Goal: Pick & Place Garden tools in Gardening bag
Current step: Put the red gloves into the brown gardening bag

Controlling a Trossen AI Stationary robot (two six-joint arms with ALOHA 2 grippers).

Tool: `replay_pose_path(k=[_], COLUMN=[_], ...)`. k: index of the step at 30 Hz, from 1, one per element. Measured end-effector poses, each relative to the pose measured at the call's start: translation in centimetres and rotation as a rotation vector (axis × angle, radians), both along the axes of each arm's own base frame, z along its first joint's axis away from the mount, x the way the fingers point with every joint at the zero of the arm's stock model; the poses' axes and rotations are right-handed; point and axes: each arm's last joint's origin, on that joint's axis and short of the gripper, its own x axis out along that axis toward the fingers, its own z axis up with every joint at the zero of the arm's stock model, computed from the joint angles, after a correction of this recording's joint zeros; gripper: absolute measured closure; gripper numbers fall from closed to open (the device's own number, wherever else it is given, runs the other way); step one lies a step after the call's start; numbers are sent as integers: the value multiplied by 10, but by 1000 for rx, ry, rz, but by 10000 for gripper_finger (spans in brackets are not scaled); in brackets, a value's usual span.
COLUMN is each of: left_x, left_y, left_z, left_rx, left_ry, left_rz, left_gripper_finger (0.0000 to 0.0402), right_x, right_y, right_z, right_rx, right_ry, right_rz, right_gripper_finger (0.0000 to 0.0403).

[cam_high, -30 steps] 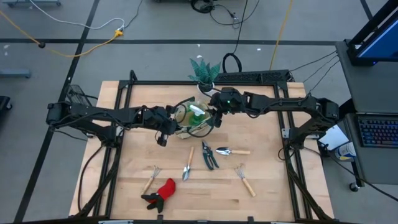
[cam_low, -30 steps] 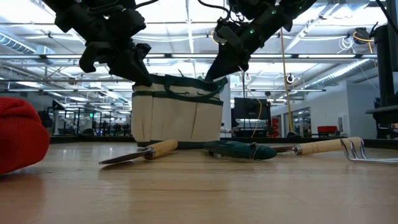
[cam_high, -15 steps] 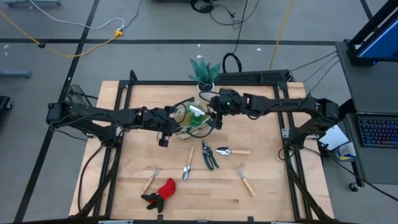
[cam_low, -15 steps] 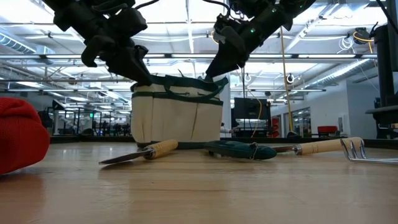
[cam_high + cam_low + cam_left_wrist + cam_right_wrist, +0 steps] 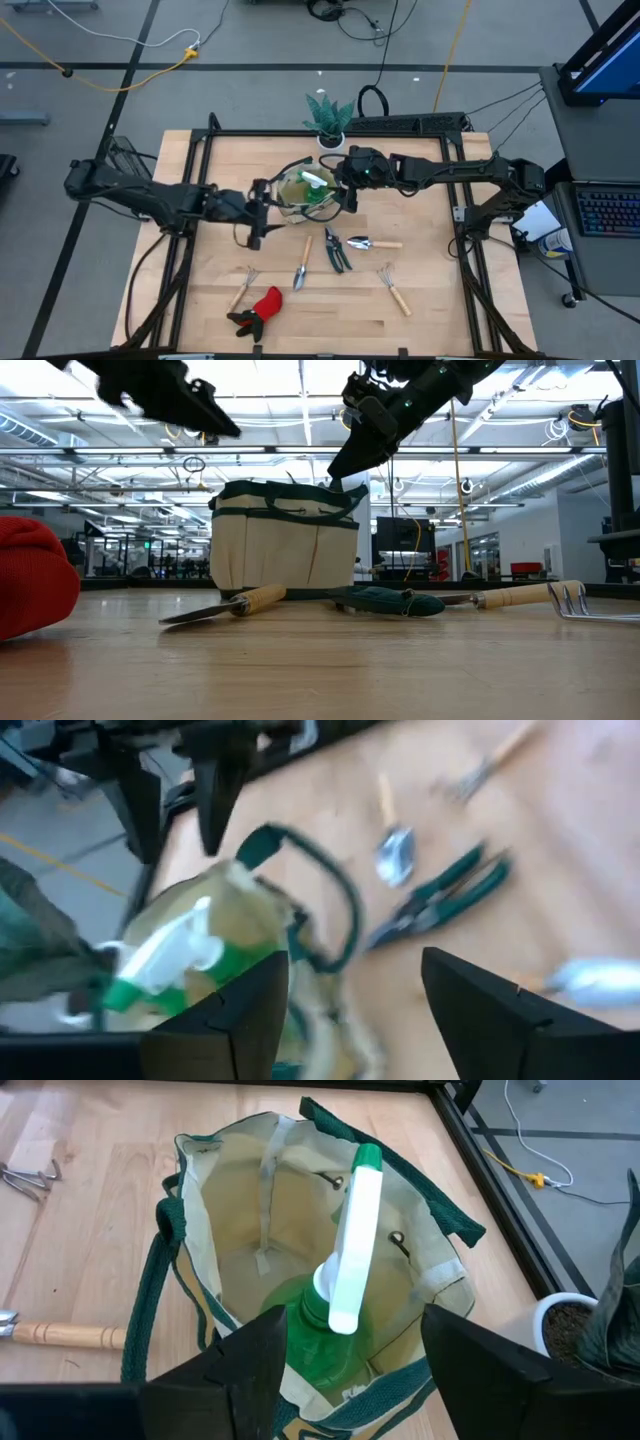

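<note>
The beige gardening bag (image 5: 300, 195) with green trim stands on the table's far middle. The green spray bottle (image 5: 345, 1280) stands upright inside it on the bag's floor, its white head up. My left gripper (image 5: 262, 210) hangs open just left of the bag, clear of it, and faces the bag (image 5: 250, 920). My right gripper (image 5: 352, 1320) is open above the bag's right rim, over the bottle, touching nothing. Dark shears (image 5: 335, 250), two trowels (image 5: 300, 272) (image 5: 370, 242), two rakes (image 5: 243, 285) (image 5: 393, 288) and a red-black glove (image 5: 258, 310) lie flat nearer the front.
A potted green plant (image 5: 328, 115) stands at the far edge behind the bag. Black frame rails (image 5: 200, 160) run along the table's sides. In the low view the glove (image 5: 35, 585) fills the near left, with bare wood between it and the tools.
My left gripper has come off the bag's left rim and drawn back up and toward the table's left edge. The bag and spray bottle stay where they were. My right gripper has kept its height above the bag's right rim.
</note>
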Motion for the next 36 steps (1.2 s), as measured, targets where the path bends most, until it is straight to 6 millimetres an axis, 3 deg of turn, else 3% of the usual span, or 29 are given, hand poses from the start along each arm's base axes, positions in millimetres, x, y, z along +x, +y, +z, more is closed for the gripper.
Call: replay_pose_path(k=[6, 12, 31, 36], left_x=[-9, -3, -1, -1], left_y=[-26, -56, -126, -140], left_z=[6, -15, -91, -101], left_rx=[-416, -637, -869, -901], left_ry=[-1, 142, 487, 494], left_rz=[-40, 17, 313, 293], left_gripper_finger=[163, 163, 163, 163], right_x=[1, 0, 3, 3], right_y=[0, 0, -1, -1], right_z=[1, 1, 5, 5], right_rx=[-21, -47, -99, -103], right_ry=[-5, 3, -42, -41], right_rz=[12, 30, 55, 57], right_gripper_finger=[187, 186, 192, 191])
